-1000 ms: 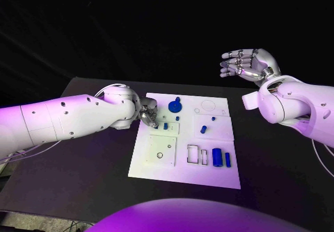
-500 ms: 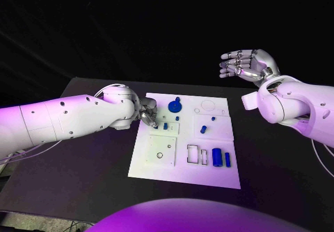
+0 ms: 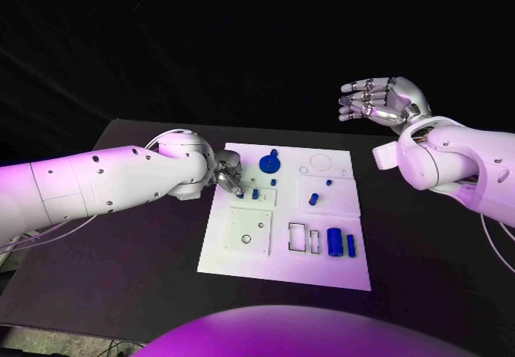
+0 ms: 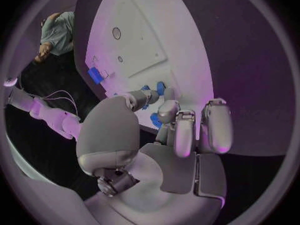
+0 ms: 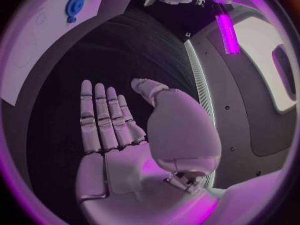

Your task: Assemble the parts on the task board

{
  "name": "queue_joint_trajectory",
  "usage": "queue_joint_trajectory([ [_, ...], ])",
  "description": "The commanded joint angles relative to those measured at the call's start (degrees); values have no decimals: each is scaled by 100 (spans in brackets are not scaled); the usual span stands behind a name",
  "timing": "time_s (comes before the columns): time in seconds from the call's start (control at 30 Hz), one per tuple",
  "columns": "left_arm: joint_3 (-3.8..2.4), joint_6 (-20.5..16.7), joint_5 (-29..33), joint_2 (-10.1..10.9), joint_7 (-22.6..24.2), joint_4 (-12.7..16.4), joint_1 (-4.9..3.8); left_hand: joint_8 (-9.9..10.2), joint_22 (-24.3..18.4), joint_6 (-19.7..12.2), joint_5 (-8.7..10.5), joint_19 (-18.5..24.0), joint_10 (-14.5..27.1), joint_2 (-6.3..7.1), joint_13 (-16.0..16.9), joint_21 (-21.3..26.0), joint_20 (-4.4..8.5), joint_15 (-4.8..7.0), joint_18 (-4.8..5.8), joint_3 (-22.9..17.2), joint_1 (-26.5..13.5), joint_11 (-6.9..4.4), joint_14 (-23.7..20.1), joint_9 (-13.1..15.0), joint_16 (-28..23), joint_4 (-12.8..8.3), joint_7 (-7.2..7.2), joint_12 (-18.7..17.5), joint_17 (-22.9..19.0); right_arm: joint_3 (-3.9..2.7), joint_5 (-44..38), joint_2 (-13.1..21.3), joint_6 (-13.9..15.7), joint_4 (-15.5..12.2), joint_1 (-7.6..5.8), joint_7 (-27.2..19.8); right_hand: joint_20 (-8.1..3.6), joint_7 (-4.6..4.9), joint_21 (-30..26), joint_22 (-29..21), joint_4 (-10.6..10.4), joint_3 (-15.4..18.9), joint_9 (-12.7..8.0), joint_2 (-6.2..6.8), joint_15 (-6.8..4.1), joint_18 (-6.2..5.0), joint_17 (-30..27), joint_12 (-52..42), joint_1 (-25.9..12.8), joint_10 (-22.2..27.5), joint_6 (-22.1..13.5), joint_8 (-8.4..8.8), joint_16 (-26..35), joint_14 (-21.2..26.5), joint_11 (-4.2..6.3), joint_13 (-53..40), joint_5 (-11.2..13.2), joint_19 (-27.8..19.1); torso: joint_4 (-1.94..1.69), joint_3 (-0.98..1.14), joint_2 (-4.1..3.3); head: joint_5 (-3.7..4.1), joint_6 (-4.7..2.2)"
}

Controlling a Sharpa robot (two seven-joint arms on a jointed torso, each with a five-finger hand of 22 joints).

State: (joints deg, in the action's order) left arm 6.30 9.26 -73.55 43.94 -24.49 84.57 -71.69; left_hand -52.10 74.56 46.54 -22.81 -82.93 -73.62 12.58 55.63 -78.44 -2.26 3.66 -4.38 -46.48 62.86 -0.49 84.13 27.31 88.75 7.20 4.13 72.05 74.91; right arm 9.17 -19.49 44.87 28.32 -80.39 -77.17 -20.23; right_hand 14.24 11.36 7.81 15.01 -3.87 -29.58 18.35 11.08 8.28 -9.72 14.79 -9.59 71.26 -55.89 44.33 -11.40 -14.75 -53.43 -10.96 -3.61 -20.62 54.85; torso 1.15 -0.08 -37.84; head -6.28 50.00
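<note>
Hovering: left hand (image 3: 226,175) over the white task board's (image 3: 281,266) edge, grip unclear | right hand (image 3: 383,100) raised, released, fingers apart | black table (image 3: 129,245) beneath, dark room behind

The left hand (image 3: 226,172) reaches onto the task board in the head view, and a small blue part can be made out at the fingertips. In the left wrist view the blue parts (image 4: 156,89) on the board are half covered by the fingers (image 4: 185,130), and contact can't be judged. The round blue part (image 5: 74,5) and board corner are near the right wrist view's rim.
</note>
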Motion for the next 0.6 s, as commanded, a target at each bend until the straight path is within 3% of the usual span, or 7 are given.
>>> queue_joint_trajectory([
  [0.03, 3, -23, 140, -15, 40, 14, 8, 29, -12, -31, 8, 20, 60, 7, -15, 47, -3, 31, 55, -608, -61, -2, 541, 19, 33, -650, -25, -44, 1376, -4, -35, 1, -11, 3, 2, 54, 5, 386, -20, -5, 4, 17, -9, -51, 40, -48, -9, 29, -24, 4, 8, 25, 32, -11, -51, 2, -27, 11, 0, -1, 0, 2, 0],
  [0.6, 3, -73, 195, -27, 24, -23, 8, 82, -45, -50, 25, 26, 64, 16, -33, 85, 13, 51, 49, -461, -321, -29, 542, 116, 34, -473, -65, -84, 1379, -4, -73, -3, 18, 18, 11, 118, 7, 388, -27, -14, 15, 20, -12, -51, 42, -48, -17, 38, -17, 3, 9, 35, 45, -9, -53, 1, -27, 8, 0, -3, 0, 2, 0],
])
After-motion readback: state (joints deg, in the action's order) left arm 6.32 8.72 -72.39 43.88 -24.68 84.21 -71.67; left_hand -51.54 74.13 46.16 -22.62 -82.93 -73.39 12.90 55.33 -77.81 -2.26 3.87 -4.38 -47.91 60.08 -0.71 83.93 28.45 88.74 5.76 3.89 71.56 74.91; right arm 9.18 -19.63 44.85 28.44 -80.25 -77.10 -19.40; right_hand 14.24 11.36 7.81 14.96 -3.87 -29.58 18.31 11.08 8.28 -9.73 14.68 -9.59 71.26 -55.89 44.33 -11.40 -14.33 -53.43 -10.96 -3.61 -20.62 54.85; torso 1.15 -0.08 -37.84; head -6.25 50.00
